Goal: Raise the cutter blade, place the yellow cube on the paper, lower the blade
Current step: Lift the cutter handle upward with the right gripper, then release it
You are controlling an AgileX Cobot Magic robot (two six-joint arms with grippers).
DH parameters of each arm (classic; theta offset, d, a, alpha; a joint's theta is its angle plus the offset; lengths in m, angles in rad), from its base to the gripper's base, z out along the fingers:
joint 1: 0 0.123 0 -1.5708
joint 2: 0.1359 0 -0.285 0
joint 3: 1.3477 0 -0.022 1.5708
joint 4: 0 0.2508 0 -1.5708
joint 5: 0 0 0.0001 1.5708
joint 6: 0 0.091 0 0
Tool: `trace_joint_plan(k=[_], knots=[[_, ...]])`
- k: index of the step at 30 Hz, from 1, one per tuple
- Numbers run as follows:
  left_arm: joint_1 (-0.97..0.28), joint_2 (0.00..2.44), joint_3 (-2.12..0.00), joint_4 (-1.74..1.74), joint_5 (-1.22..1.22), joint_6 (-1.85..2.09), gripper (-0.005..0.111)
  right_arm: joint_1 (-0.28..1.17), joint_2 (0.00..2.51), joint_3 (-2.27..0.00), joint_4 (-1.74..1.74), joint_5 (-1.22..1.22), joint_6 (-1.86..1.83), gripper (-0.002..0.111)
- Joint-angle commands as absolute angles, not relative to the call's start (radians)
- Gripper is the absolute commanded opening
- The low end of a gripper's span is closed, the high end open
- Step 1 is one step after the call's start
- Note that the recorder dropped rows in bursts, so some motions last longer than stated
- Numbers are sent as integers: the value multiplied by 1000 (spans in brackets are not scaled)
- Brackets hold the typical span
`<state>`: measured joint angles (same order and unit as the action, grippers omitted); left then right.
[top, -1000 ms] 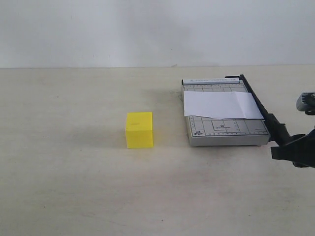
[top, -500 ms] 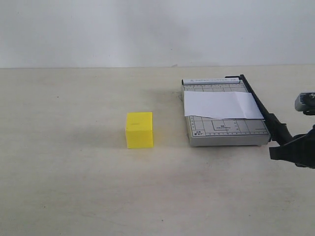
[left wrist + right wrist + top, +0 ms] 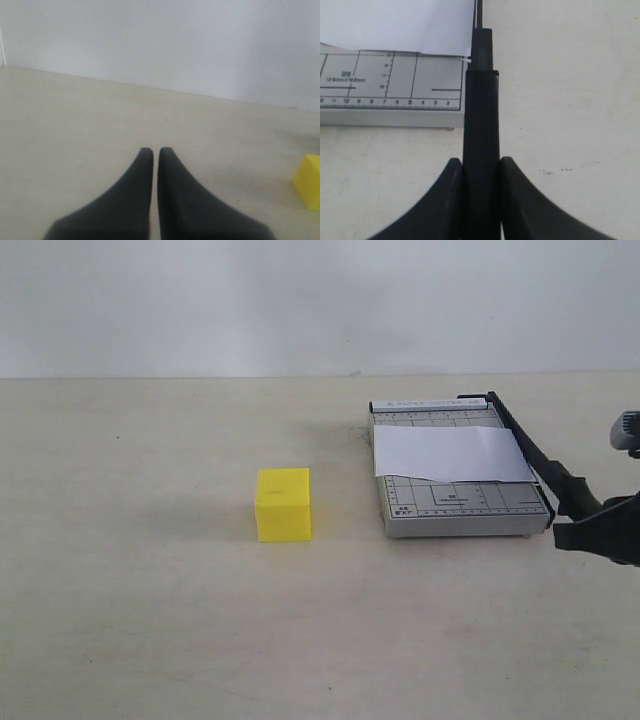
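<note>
The yellow cube (image 3: 283,504) stands on the table left of the grey cutter base (image 3: 460,510); its edge also shows in the left wrist view (image 3: 307,180). The white paper (image 3: 450,452) (image 3: 395,25) lies across the base. Along the base's right side runs the cutter blade (image 3: 530,455), lifted only slightly at its handle end. My right gripper (image 3: 588,525) (image 3: 481,162) is shut on the blade's thick black handle (image 3: 481,110), a finger pressed on each side. My left gripper (image 3: 151,150) is shut and empty above bare table, out of the exterior view.
A pale wall (image 3: 320,300) closes off the table at the back. Beige tabletop (image 3: 150,590) spreads around the cube and in front of the cutter.
The right gripper, with the blade's handle end, has shifted slightly up. Cube, paper and base have not moved.
</note>
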<state>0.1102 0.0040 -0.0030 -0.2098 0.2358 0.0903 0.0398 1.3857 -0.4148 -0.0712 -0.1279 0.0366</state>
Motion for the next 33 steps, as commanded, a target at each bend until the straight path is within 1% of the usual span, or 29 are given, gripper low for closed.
trace_joint_plan(k=[1,15,33], knots=[[106,0,0,-208,233,82,4,20,1324,-412,-57,-122,35,0],[106,0,0,-208,235,82,4,20,1287,-412,-57,-164,46,0],[106,0,0,-208,235,82,4,20,1287,-412,-108,-433,46,0]])
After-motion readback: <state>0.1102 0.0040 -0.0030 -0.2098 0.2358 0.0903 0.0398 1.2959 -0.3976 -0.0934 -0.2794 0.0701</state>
